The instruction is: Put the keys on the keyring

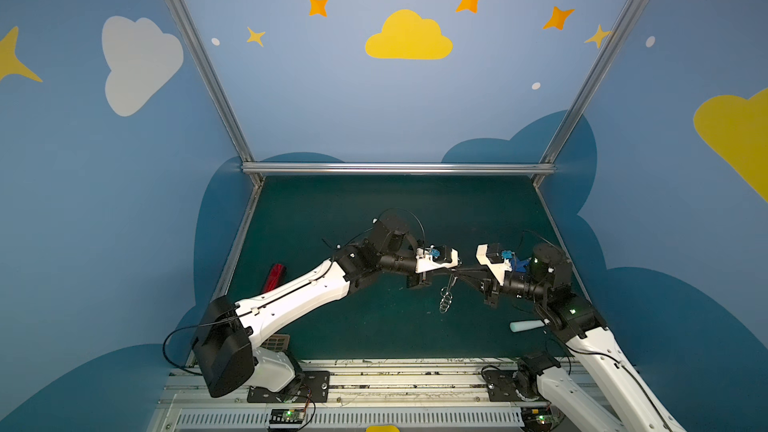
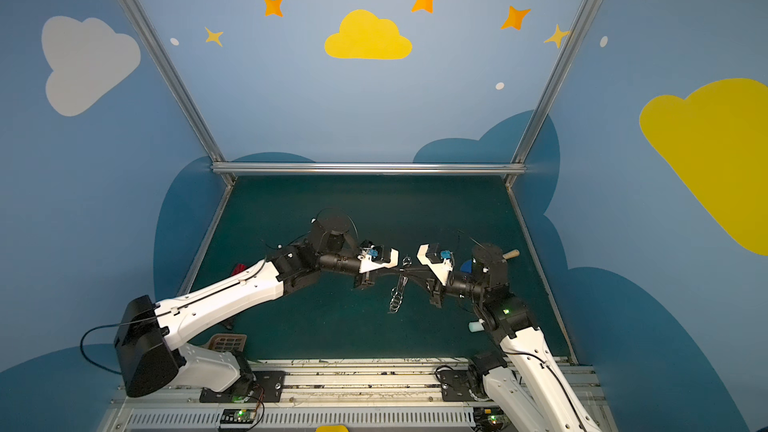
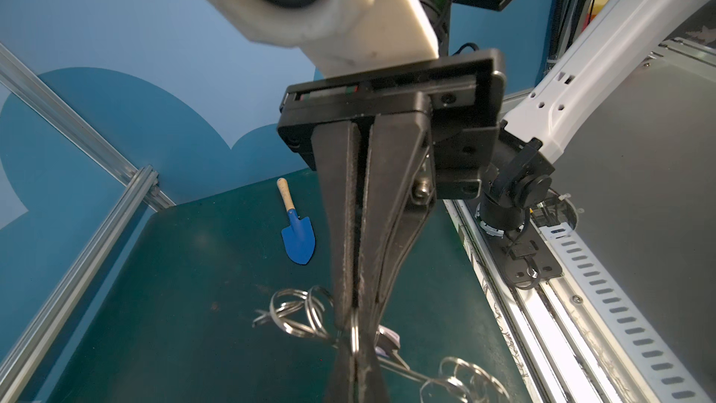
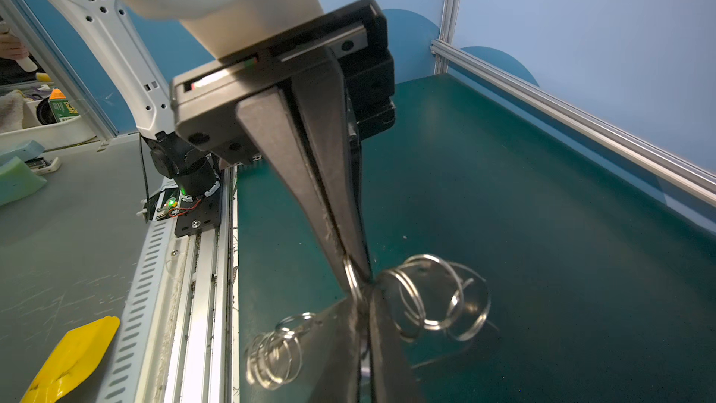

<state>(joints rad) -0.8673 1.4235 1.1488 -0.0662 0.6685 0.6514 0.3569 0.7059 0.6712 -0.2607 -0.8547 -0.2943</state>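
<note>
The left arm [image 1: 297, 297] and right arm [image 1: 598, 351] wear white shells, black joints, thin black cables; the right hand [image 3: 354, 312] has tapering black fingers [image 3: 337, 207].

No text can be read with certainty. In the right wrist view a small green carton [image 4: 64, 107] with an orange top stands in a white tub [image 4: 46, 134] outside the cell. It carries pale lettering, but the letters are too blurred to make out.
</note>
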